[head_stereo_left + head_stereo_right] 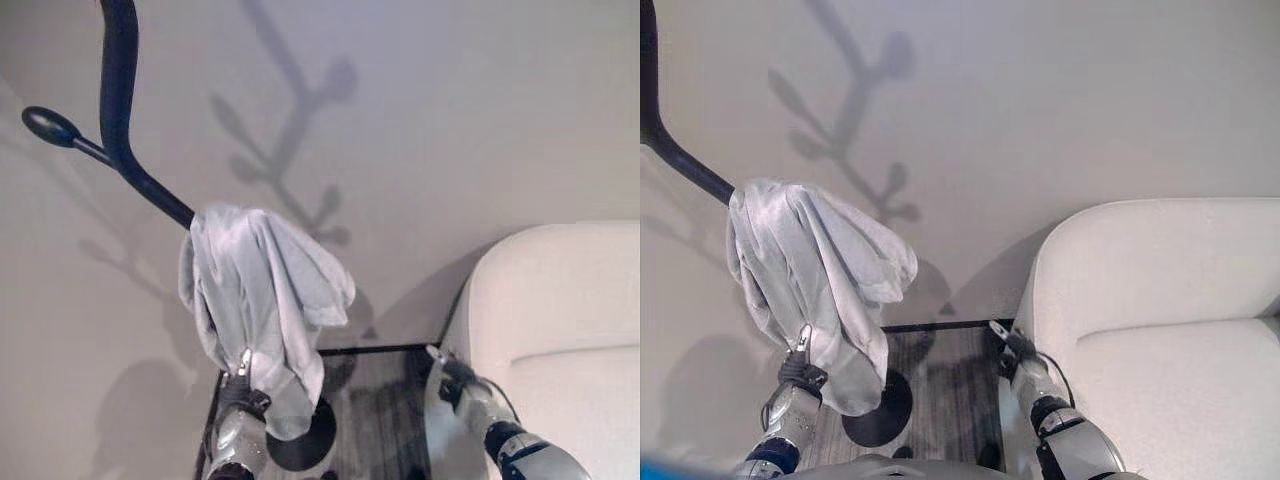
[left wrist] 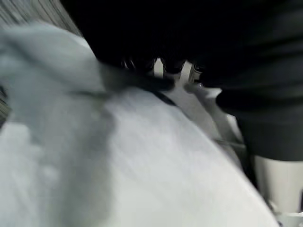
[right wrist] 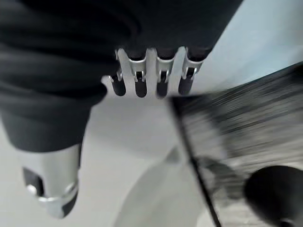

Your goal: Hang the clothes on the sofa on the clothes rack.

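Note:
A pale grey garment (image 1: 262, 290) hangs draped over a lower branch of the black clothes rack (image 1: 118, 80), against the wall. My left hand (image 1: 240, 392) is raised in front of the garment's lower part, touching the cloth (image 2: 142, 165), which hangs behind it. My right hand (image 1: 455, 380) hovers low beside the white sofa's (image 1: 570, 320) armrest, away from the garment; its fingers (image 3: 147, 75) are relaxed, its thumb stands apart, and it holds nothing.
The rack's round black base (image 1: 880, 410) stands on the dark wood floor (image 1: 385, 400) between my two arms. Another branch with a rounded knob (image 1: 50, 125) sticks out to the left, higher up. The plain wall is close behind.

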Available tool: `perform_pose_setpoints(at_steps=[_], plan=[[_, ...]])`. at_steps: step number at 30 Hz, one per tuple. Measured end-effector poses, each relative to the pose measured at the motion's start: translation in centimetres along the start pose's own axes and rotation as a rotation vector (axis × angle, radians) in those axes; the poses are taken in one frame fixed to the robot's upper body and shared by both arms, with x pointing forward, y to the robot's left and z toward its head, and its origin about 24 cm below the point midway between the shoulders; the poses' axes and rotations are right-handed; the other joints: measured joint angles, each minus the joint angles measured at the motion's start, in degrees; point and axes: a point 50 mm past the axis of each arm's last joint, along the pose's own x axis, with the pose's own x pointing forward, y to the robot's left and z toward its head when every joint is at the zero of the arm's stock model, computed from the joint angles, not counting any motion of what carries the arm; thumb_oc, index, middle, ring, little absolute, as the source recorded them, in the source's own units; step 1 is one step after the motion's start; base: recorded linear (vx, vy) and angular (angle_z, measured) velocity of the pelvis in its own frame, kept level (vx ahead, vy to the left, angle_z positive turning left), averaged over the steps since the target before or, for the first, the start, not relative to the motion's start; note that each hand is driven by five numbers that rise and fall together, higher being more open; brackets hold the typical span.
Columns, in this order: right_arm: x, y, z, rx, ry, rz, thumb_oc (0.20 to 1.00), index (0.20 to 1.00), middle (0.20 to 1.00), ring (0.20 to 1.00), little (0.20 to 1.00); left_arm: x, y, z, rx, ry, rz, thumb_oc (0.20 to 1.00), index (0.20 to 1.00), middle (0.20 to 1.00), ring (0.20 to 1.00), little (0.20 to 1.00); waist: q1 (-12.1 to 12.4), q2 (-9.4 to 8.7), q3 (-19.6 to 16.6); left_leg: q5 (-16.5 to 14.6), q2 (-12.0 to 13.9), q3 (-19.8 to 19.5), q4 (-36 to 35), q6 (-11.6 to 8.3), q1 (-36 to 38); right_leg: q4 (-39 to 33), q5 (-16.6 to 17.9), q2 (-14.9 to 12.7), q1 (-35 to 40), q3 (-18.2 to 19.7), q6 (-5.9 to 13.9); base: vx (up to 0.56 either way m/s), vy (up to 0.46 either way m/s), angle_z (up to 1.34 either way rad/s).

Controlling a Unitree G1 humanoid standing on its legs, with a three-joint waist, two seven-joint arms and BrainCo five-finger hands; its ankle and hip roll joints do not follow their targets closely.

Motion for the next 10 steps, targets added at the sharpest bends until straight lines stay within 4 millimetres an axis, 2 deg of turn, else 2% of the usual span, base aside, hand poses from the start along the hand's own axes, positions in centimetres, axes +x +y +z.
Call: perform_pose_setpoints(at_steps=[1, 2, 3, 5, 10], plan=[[0.0, -0.7, -0.9, 0.062, 0.046, -0.034, 1.0, 1.0, 1.0, 1.0, 1.0, 0.2, 1.3, -1.1, -0.044, 0.067, 0.077, 1.0, 1.0, 1.0, 1.0, 1.0, 0.06, 0.76, -0.52, -0.01, 0.15, 0.14, -0.26, -0.05, -0.02, -1.87, 0.39, 0.06, 0.99, -0.14, 0.06, 0.07, 0.032, 0.0], [0.0, -0.9, -1.4, 0.073, 0.065, -0.043, 1.0, 1.0, 1.0, 1.0, 1.0, 0.2, 1.8, -1.4, -0.076, 0.091, 0.115, 1.0, 1.0, 1.0, 1.0, 1.0, 0.06, 0.92, -0.82, -0.01, 0.17, 0.09, -0.29, -0.05, 0.05, -1.87, 0.75, -0.09, 1.19, -0.28, 0.0, 0.06, 0.023, 0.08], [-0.2, -1.5, -2.7, 0.073, 0.122, -0.069, 1.0, 1.0, 1.0, 1.0, 1.0, 0.1, 2.6, -1.7, -0.089, 0.111, 0.149, 1.0, 1.0, 1.0, 1.0, 1.0, 0.06, 0.66, -1.35, 0.0, -0.15, 0.11, -0.22, -0.11, 0.05, -1.87, 0.88, -0.46, 1.28, -0.57, -0.05, 0.04, 0.011, 0.1], [-0.3, -2.0, -3.4, 0.078, 0.145, -0.091, 1.0, 1.0, 1.0, 1.0, 1.0, 0.1, 2.9, -1.8, -0.103, 0.118, 0.161, 1.0, 1.0, 1.0, 1.0, 1.0, 0.16, 0.82, -1.55, 0.0, -0.5, 0.11, -0.21, -0.09, 0.06, -1.88, 0.9, -0.86, 1.3, -0.69, -0.05, 0.06, 0.022, 0.06], [-0.8, -2.9, -5.2, 0.096, 0.195, -0.113, 1.0, 1.0, 1.0, 1.0, 1.0, -0.5, 5.1, -3.1, -0.107, 0.181, 0.244, 1.0, 1.0, 1.0, 1.0, 1.0, 0.04, -1.38, -2.07, 0.19, -1.6, 0.58, -0.43, 0.18, 0.17, -1.87, 0.9, -2.04, 1.23, -0.5, 0.11, 0.05, 0.018, 0.0]])
